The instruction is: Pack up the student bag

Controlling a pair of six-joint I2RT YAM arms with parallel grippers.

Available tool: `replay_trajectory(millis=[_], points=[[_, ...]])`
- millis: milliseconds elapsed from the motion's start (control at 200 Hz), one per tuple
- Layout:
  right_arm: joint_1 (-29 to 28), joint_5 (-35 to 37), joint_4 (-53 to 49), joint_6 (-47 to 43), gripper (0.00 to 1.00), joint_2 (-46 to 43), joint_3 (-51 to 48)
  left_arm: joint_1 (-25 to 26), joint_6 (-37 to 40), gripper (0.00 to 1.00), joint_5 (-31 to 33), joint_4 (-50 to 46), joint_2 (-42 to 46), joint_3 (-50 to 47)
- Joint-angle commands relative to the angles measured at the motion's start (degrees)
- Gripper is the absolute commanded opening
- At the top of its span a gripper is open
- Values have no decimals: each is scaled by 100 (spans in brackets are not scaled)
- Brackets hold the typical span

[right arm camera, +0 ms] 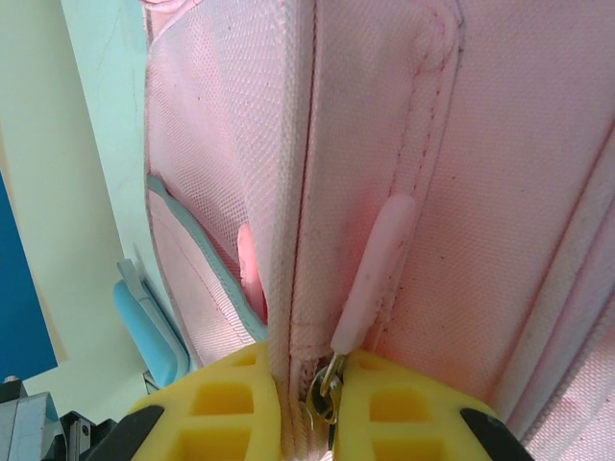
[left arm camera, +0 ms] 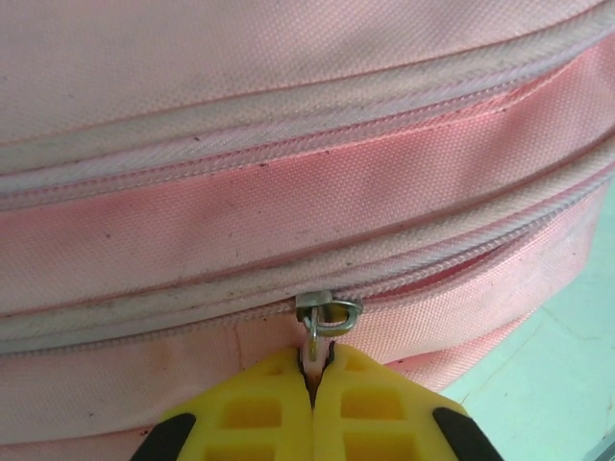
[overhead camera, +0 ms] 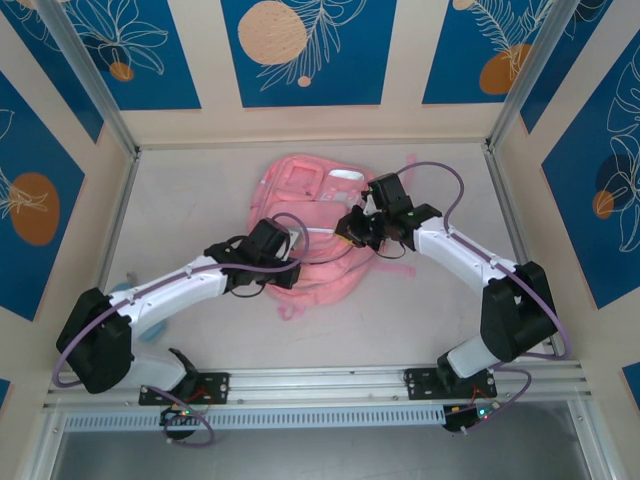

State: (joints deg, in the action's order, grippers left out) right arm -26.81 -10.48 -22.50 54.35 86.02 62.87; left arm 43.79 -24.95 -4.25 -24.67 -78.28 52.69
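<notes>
Your student bag (overhead camera: 325, 272) lies flat near the middle of the table (overhead camera: 200, 200), a soft pink fabric backpack with a paler panel on its far part and thin pink straps trailing off its right side. Its long axis runs from the back of the table towards the arm bases, leaning slightly to your left at the near end. I cannot tell which end is the top.

Close up, the fabric (left arm camera: 288, 192) is a fine weave crossed by parallel zip lines with pale tape. A metal zip pull (left arm camera: 327, 313) sits on the lowest line. On the other side, the cloth (right arm camera: 461, 192) shows a stitched seam and a soft pink pull tab (right arm camera: 375, 269) lying along it.

Your left gripper (left arm camera: 312, 370) is clenched, its yellow fingers (left arm camera: 250, 413) pressed together on the zip pull. From above it meets the bag's left edge (overhead camera: 298, 243).

Your right gripper (right arm camera: 309, 394) is clamped on the bag's zipped seam, with the tab's metal link in the narrow gap between its fingers (right arm camera: 231, 413). From above it reaches in at the right side (overhead camera: 352, 232).

A pale blue object (right arm camera: 154, 331) lies well to the left of the bag.
</notes>
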Motion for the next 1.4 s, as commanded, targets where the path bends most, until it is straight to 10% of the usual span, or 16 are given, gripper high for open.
replay_trajectory(millis=[0, 395, 700, 1390], points=[[182, 154, -118, -158, 8, -410, -64, 25, 115, 0, 408, -305, 150, 155], [915, -350, -107, -487, 12, -622, -503, -64, 190, 0, 660, -208, 123, 149], [971, -1, -631, 25, 63, -1281, -820, 289, 380, 0, -260, 401, 79, 440], [448, 164, -674, 2043, 62, -2409, -1772, 1359, 397, 0, -516, 499, -838, 1440]])
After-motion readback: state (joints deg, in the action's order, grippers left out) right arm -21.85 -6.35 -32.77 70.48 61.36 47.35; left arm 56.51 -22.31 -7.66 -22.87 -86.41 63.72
